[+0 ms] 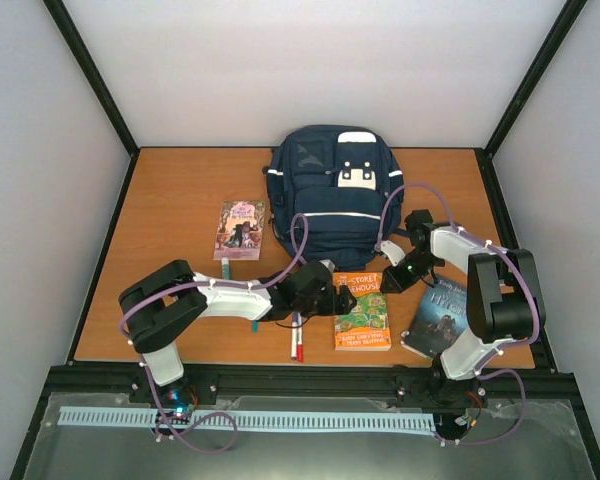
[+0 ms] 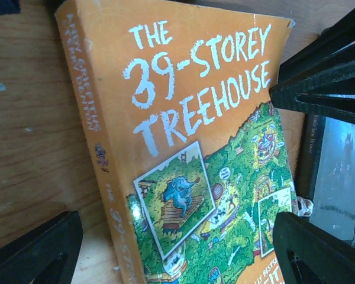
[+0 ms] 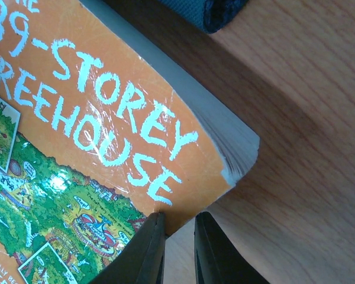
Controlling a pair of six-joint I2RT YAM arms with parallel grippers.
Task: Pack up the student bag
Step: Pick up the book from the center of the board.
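Observation:
The student bag point(image 1: 330, 190), a navy backpack, stands at the back middle of the table; a fold of its fabric point(image 3: 213, 12) shows in the right wrist view. An orange paperback point(image 1: 362, 312) lies in front of it. My left gripper point(image 1: 325, 297) sits at the book's left edge, open wide, its fingers point(image 2: 35, 248) either side of the cover point(image 2: 189, 148). My right gripper point(image 1: 392, 280) is at the book's far right corner. Its jaws point(image 3: 178, 220) have closed to a narrow gap with the cover's edge point(image 3: 94, 136) between them. That corner casts a broad shadow on the wood.
A pink book point(image 1: 241, 229) lies left of the bag, and a dark-covered book point(image 1: 442, 315) right of the orange one. Pens point(image 1: 296, 340) and a teal marker point(image 1: 225, 268) lie under and beside the left arm. Black frame rails edge the table.

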